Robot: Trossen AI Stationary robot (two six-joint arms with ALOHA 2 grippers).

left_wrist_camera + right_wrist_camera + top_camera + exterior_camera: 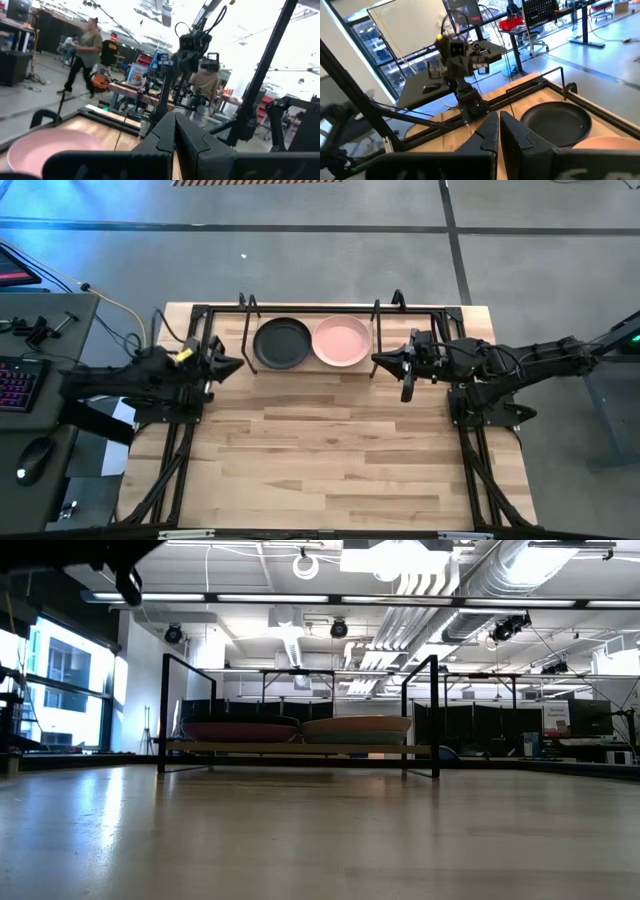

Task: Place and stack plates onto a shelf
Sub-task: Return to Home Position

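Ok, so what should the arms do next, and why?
Probably draw both arms back from the shelf toward rest. The black plate and pink plate already sit on it, no plate shows on the table, and the left gripper and right gripper flank it, shut and empty.

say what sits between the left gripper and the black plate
In the high view, only the shelf's wire leg stands between the left gripper and the black plate.
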